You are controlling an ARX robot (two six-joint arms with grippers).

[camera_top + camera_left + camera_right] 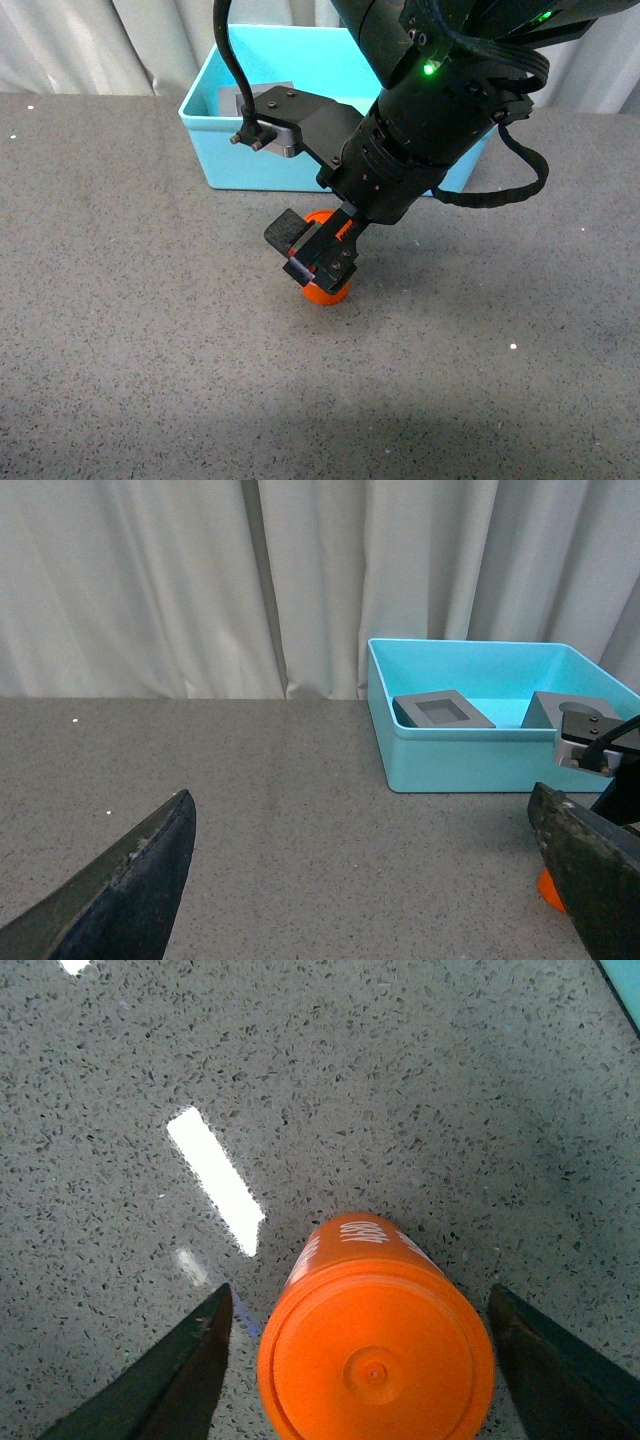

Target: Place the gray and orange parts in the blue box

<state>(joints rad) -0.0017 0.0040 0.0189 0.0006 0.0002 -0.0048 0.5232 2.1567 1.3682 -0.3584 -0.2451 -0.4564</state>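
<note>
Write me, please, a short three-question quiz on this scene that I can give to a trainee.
1. True or false: the orange cylinder already lies inside the blue box.
2. How many gray cubes are in the box? A) none B) one C) two
3. Fill in the blank: the ____ claw straddles the cylinder with its jaws open, a gap showing on each side.

Key
1. False: it stands upright on the table, in front of the box.
2. C
3. right
</note>
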